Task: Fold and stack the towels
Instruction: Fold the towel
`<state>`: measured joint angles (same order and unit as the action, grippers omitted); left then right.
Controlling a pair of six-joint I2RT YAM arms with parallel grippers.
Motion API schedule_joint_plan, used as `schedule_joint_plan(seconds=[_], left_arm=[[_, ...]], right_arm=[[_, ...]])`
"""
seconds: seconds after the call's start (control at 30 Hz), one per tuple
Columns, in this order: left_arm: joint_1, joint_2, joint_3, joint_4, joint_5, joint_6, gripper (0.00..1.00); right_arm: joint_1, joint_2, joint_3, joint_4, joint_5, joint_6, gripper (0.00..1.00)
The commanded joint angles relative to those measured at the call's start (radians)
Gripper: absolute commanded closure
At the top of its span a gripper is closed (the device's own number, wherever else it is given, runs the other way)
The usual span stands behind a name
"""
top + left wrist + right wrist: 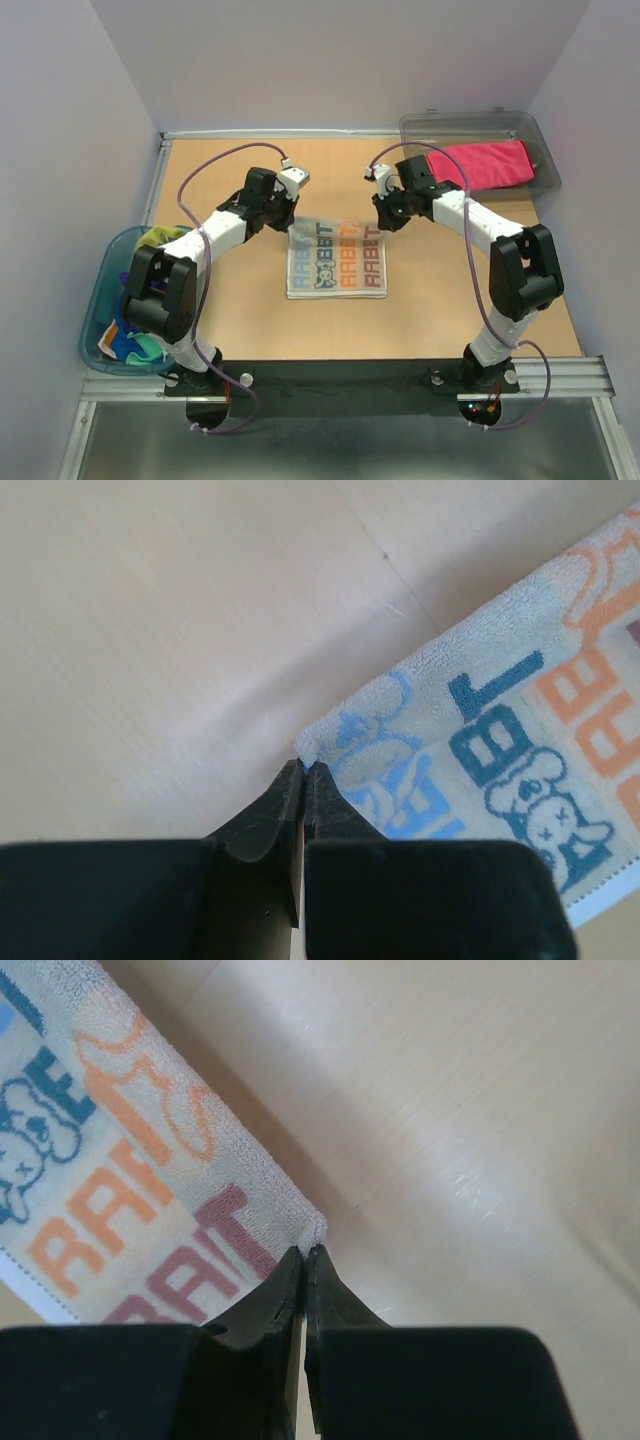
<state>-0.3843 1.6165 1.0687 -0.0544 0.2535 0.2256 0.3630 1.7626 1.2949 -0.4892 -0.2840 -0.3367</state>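
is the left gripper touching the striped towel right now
Touching. The left wrist view shows the left gripper with jaws shut on a corner of the striped towel, no gap visible.

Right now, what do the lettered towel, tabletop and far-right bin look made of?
The lettered towel: soft looped terry cloth, matte; fuzzy nap shows at the edge. Tabletop: likely wood or laminate, smooth satin; faint grain and glare. Bin: clear grey plastic; the pink towel shows through its wall.
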Motion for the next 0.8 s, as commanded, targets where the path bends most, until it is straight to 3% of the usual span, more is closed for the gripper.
schedule_joint_plan(seconds=[0.0, 0.3, 0.77], left_arm=[[-0.004, -0.107, -0.085, 0.005, -0.04, -0.093, 1.0], [-0.031, -0.259, -0.24, -0.016, -0.03, -0.221, 1.0], [-0.047, -0.352, -0.317, -0.127, -0.008, -0.494, 1.0]], right_arm=[[0.004, -0.097, -0.068, -0.02, 0.005, 0.059, 0.99], [0.01, -0.222, -0.212, -0.022, -0.105, 0.191, 0.99], [0.011, -0.293, -0.348, -0.028, -0.13, 0.425, 0.99]])
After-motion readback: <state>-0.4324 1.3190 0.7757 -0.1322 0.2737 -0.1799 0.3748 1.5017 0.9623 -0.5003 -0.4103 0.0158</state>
